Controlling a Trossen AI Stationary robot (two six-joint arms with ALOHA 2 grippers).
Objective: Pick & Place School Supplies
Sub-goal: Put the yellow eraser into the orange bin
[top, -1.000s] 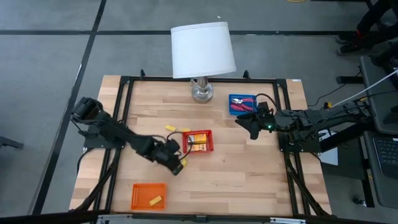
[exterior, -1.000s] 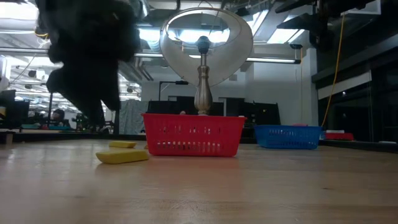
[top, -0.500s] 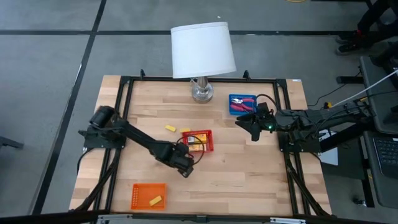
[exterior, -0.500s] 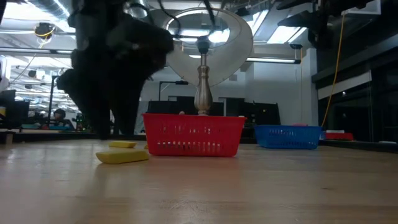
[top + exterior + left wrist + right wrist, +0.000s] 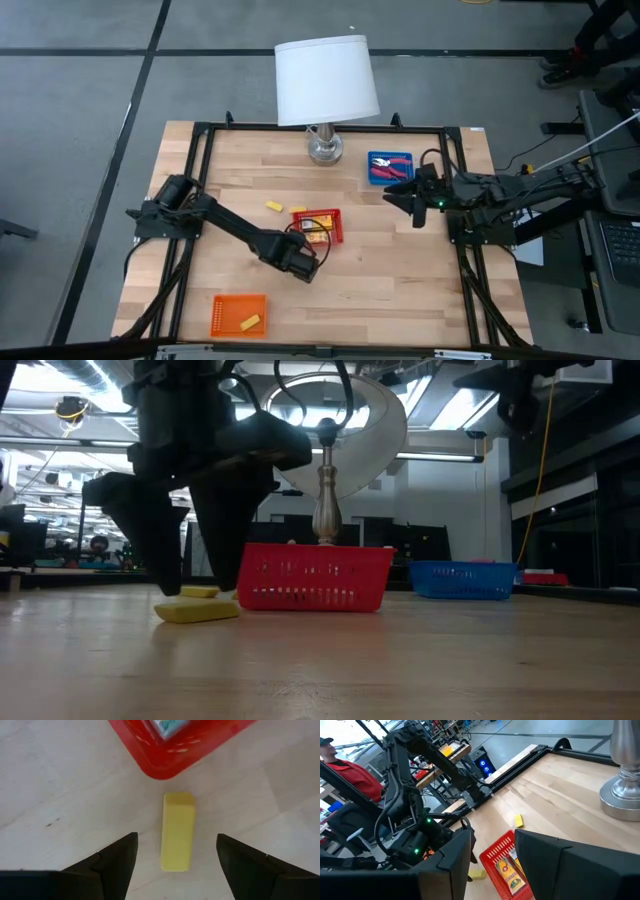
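My left gripper point(image 5: 301, 268) point(image 5: 175, 865) is open and points down just off the near-left corner of the red tray point(image 5: 318, 227). Its fingers stand either side of a yellow oblong block point(image 5: 177, 831) point(image 5: 197, 611) that lies flat on the wood, with gaps showing on both sides. A second yellow piece point(image 5: 273, 206) point(image 5: 198, 592) lies farther back on the table. Another rests in the orange tray point(image 5: 239, 314). Red-handled tools lie in the blue tray point(image 5: 390, 166). My right gripper point(image 5: 408, 201) point(image 5: 492, 870) is open and hovers just to the near side of the blue tray.
A white-shaded lamp point(image 5: 325, 68) stands on its silver base point(image 5: 324, 148) at the far middle. A packet lies in the red tray point(image 5: 507, 865). A black frame runs around the table point(image 5: 400, 280). Bare wood lies near and right of the red tray. A person in red point(image 5: 342, 772) is beyond the table.
My left gripper has moved right and toward the near edge, past the red tray's corner, and come down. Its open fingers now stand around the yellow block on the table. The block has stayed where it was.
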